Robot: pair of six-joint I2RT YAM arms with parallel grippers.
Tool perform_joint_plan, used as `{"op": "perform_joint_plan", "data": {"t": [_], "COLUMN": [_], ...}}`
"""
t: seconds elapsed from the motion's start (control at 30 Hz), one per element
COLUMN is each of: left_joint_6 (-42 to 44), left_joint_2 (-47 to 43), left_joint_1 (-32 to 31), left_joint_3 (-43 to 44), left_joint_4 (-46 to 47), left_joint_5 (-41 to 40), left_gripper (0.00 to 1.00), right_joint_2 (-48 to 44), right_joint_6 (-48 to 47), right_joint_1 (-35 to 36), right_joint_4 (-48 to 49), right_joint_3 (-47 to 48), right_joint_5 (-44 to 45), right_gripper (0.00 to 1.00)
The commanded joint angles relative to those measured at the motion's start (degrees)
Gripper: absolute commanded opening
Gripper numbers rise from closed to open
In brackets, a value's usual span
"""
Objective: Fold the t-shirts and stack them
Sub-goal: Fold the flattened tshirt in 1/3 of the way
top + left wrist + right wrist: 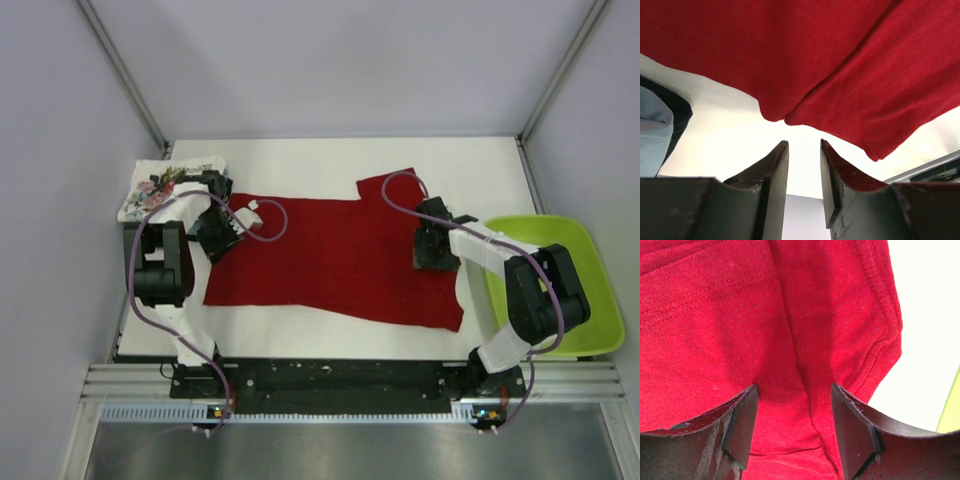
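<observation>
The left gripper (pixel 804 150) has its fingers (pixel 777 167) parted by a narrow gap with nothing between them. It sits over bare white table (pixel 300 160), just off the red shirt's (pixel 340 255) hem. The right gripper (pixel 792 405) is spread wide above a crease near the shirt's sleeve, gripping nothing; whether it touches the cloth is unclear. The red shirt lies flat across the table between both arms. A folded floral shirt (pixel 160 185) sits at the far left corner, with light blue cloth (pixel 652 130) and dark cloth (pixel 679 106) near the left gripper. A green tray (pixel 570 232) stands at the right.
</observation>
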Motion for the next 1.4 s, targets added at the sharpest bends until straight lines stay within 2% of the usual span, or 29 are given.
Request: {"op": "perform_joint_plan", "data": {"t": [0.0,0.17,0.43,0.63,0.77,0.83,1.17,1.37], "left_joint_6": [0.32,0.24,-0.47,-0.56,0.14,0.58,1.38,-1.26], "left_joint_2": [0.95,2.61,6.66,6.84,5.52,4.12,1.74,3.15], "left_joint_1": [0.14,-1.42,-2.05,-2.67,-3.02,-3.11,-3.11,-3.20], "left_joint_3": [0.42,0.69,3.06,1.92,2.10,1.83,1.48,0.95], "left_joint_4": [-1.58,-1.41,-1.32,-1.84,-4.47,-5.70,-8.61,-3.61], "left_joint_5": [0.76,1.82,3.92,4.19,5.59,6.29,5.42,1.56], "left_gripper": [0.38,0.44,0.47,0.47,0.38,0.37,0.40,0.43], "right_joint_2": [1.15,1.15,0.62,0.62,0.45,0.53,0.62,0.27], "right_joint_6": [-1.36,-1.28,-1.45,-1.54,-1.54,-1.54,-1.72,-1.89], "right_joint_1": [-0.61,-0.70,-0.61,-0.70,-0.61,-0.61,-0.70,-0.70], "right_joint_4": [-1.52,-1.26,-1.00,-1.00,-1.00,-1.08,-1.00,-0.91], "right_joint_3": [1.01,0.84,0.48,0.57,0.48,0.48,0.57,0.57], "right_joint_5": [2.02,2.02,2.10,2.11,2.19,2.37,2.28,2.02], "right_gripper": [0.60,0.59,0.60,0.60,0.60,0.60,0.60,0.60]}}
